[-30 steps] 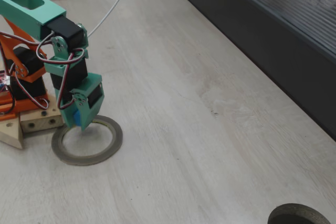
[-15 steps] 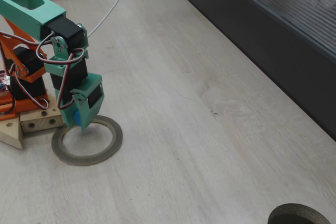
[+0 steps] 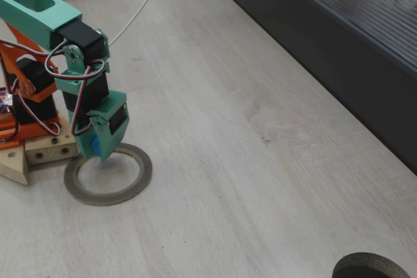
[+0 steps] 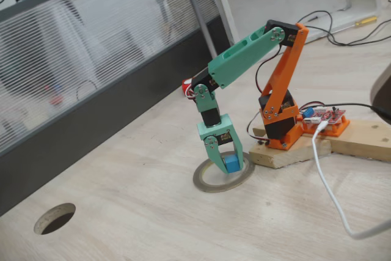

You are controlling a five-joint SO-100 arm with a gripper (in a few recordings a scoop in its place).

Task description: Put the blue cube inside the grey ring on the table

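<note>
Tool [image 4: 230, 164] grips blue cube [image 4: 232, 163] (upright).

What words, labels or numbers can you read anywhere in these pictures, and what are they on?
None can be read in either fixed view.
The red circuit board beside the arm's orange base may carry print, but it is too small and blurred to read.
The blue cube held in the gripper over the grey ring has plain faces, and the ring and table are unmarked.
</note>
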